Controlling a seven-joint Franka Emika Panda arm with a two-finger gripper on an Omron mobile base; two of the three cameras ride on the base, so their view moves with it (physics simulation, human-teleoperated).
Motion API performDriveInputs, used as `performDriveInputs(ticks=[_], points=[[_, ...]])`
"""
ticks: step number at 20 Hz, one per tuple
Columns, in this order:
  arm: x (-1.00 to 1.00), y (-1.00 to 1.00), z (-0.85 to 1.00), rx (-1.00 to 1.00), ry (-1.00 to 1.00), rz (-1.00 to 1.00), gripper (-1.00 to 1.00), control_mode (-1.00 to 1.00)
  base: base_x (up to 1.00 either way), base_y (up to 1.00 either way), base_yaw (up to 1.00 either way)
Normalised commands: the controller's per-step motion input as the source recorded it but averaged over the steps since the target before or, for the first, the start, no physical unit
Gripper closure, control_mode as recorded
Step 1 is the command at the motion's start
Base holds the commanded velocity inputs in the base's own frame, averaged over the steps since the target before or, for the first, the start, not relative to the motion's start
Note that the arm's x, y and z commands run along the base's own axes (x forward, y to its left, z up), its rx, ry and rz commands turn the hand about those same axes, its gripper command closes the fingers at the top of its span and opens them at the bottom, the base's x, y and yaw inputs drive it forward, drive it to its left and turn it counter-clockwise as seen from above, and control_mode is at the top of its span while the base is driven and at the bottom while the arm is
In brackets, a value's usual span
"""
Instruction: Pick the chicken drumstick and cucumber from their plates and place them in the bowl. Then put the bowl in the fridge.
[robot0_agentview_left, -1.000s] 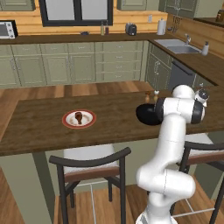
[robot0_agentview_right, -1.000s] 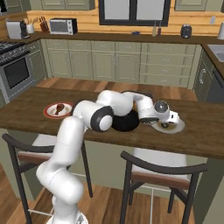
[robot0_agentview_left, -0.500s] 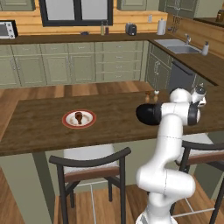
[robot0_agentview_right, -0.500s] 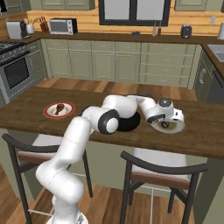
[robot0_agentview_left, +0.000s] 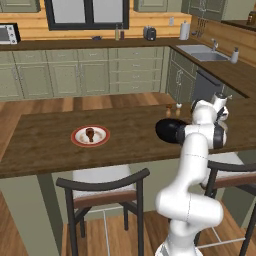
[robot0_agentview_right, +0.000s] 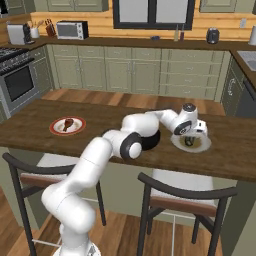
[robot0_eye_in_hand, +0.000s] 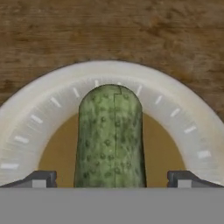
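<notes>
Wooden island counter (robot0_agentview_right: 30, 127) is the biggest thing I've got here, two dark chairs (robot0_agentview_right: 180, 200) tucked under its near edge. My gripper (robot0_eye_in_hand: 112, 181) hangs over the cream plate (robot0_eye_in_hand: 26, 118) on the right side, jaws spread wide, one fingertip (robot0_eye_in_hand: 41, 178) either side of the cucumber (robot0_eye_in_hand: 110, 135), not squeezing it. Black bowl (robot0_agentview_left: 167, 131) sits just beside that plate, mostly hidden by my own arm. Way off left, the red-rimmed plate (robot0_agentview_right: 67, 126) has the chicken drumstick (robot0_agentview_right: 67, 123) on it. Two small shakers (robot0_agentview_left: 173, 109) stand behind the bowl.

Bumpy green cucumber (robot0_eye_in_hand: 110, 138) (cream plate (robot0_eye_in_hand: 183, 109))
</notes>
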Motion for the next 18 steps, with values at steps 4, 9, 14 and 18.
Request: performDriveInputs(ticks=[4, 9, 14, 18], points=[[0.07, -0.02, -0.61, 0.03, 0.11, 0.08, -1.00, -1.00, 0.00, 0.00, 0.00], [-0.06, 0.05, -0.39, 0.05, 0.02, 0.12, 1.00, -1.00, 0.00, 0.00, 0.00], [-0.54, 0.23, 0.00, 0.08, 0.00, 0.16, 1.00, -1.00, 0.00, 0.00, 0.00], [-0.97, 0.44, -0.05, 0.01, 0.00, 0.14, 1.00, -1.00, 0.00, 0.00, 0.00]])
